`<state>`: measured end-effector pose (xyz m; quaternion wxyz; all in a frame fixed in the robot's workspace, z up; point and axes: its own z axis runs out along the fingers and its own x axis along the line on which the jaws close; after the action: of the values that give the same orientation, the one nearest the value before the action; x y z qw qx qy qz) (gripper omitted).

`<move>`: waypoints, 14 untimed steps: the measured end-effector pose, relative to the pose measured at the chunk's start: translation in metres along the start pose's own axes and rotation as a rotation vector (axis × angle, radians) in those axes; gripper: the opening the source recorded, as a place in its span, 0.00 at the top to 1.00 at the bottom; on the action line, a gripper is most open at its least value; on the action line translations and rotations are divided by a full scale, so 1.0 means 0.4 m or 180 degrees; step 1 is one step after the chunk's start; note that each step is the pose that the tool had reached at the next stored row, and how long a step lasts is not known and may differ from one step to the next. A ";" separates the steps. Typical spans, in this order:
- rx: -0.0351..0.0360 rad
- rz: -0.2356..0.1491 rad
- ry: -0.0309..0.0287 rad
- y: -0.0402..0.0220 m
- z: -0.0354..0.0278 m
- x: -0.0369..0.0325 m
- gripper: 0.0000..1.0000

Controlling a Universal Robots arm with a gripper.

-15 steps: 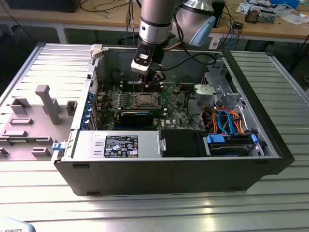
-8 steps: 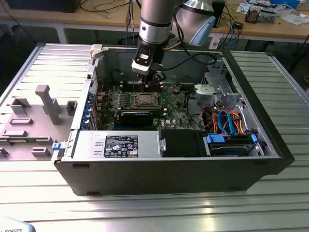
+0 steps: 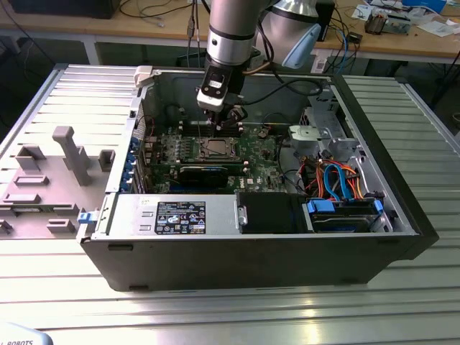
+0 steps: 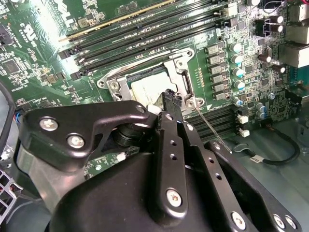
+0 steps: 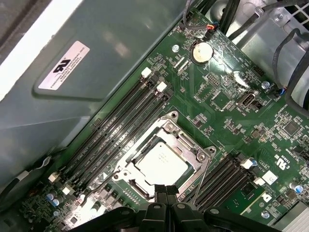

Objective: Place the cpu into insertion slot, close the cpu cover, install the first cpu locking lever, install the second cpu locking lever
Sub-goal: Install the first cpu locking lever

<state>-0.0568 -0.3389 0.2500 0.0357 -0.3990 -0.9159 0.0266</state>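
Observation:
The cpu lies flat in the insertion slot on the green board, its silvery top showing in both wrist views. The cpu cover lies down around it, framing the chip. A thin wire locking lever runs out from the socket's side over the black memory slots; it also shows along the socket's edge. My gripper hangs just above the socket's edge, fingers pressed together with nothing between them. One black fingertip sits right at the cover's rim.
The board sits inside an open computer case. Long black memory slots flank the socket. Orange and blue cables and a drive cage fill the exterior view's right. A grey fixture stands outside on the left.

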 end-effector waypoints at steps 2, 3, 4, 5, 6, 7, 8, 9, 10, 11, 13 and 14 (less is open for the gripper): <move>0.0000 -0.0014 -0.0001 0.000 0.000 0.000 0.89; 0.0001 -0.0021 -0.0002 0.000 0.000 0.000 0.89; 0.0001 -0.0027 -0.0002 0.000 0.000 0.000 0.89; 0.0001 -0.0032 -0.0002 0.000 0.000 0.000 0.89; 0.0002 -0.0040 -0.0003 0.000 0.000 0.000 0.89; 0.0002 -0.0046 -0.0004 0.000 0.000 0.000 0.89; 0.0002 -0.0051 -0.0004 0.000 0.000 0.000 0.89; 0.0002 -0.0056 -0.0004 0.000 0.000 0.000 0.89; 0.0003 -0.0065 -0.0005 0.000 0.000 0.000 0.89; 0.0003 -0.0074 -0.0006 0.000 0.000 0.000 0.89; 0.0004 -0.0083 -0.0006 0.000 0.000 0.000 0.89; 0.0004 -0.0088 -0.0007 0.000 0.000 0.000 0.89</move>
<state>-0.0568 -0.3389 0.2500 0.0353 -0.3863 -0.9213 0.0270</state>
